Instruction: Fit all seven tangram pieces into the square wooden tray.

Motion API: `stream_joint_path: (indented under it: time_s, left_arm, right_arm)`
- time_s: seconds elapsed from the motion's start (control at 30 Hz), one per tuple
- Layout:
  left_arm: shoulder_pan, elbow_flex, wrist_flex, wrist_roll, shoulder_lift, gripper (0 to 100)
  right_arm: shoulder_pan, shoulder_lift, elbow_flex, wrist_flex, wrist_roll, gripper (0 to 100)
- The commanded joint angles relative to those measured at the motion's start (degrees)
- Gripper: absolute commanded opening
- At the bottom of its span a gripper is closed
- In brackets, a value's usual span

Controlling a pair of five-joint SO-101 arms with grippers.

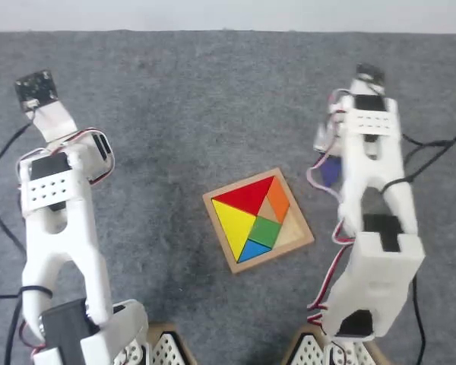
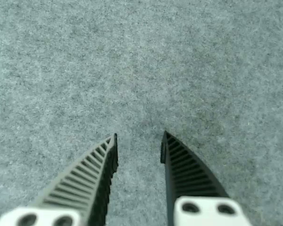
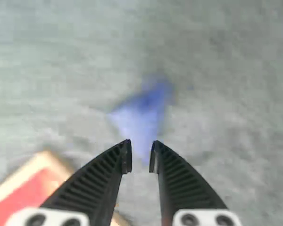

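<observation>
The square wooden tray [image 1: 299, 242] lies at the middle of the grey mat. In it sit a red triangle [image 1: 247, 196], a yellow triangle [image 1: 234, 222], an orange piece [image 1: 278, 199], a green square [image 1: 265, 231] and a small blue triangle [image 1: 252, 249]. Bare wood shows along its right side. A blue-violet triangle [image 1: 330, 171] lies on the mat right of the tray, beside the right arm [image 1: 372, 152]. My right gripper [image 3: 140, 153] hovers narrowly open, with one tip of that triangle [image 3: 141, 117] in the gap. My left gripper [image 2: 139, 141] is open over bare mat.
The tray's corner [image 3: 35, 165] with the red piece [image 3: 16, 202] shows beside my right gripper. Cables trail from both arms. Grey mat [image 1: 182, 106] spreads behind and left of the tray.
</observation>
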Motion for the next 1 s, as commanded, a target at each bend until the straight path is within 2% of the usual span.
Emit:
stream_joint_path:
  time_s: [0.0,0.17,0.3,0.43,0.77,0.93,0.97]
  left_arm:
    - [0.44,-2.15,0.0,0.09,-0.26,15]
    - [0.44,-2.15,0.0,0.09,-0.26,15]
    - [0.26,-2.15,0.0,0.09,-0.26,15]
    - [0.35,-2.15,0.0,0.09,-0.26,15]
    - [0.26,-2.15,0.0,0.09,-0.26,15]
    - [0.35,-2.15,0.0,0.09,-0.26,15]
    - [0.35,-2.15,0.0,0.09,-0.26,15]
  right_arm:
    - [-2.42,-2.42,-0.35,-4.53,0.44,14.5]
    - [-2.68,6.9,-2.81,-7.52,1.05,21.5]
    - [-3.03,13.41,-10.2,-1.01,2.81,22.3]
    - [-0.13,17.54,-15.91,4.0,0.35,22.1]
    - [5.93,20.44,-15.82,8.84,1.67,21.8]
    - [9.01,19.21,-15.82,8.92,1.58,10.7]
    - [9.54,18.15,-15.74,9.1,1.58,11.2]
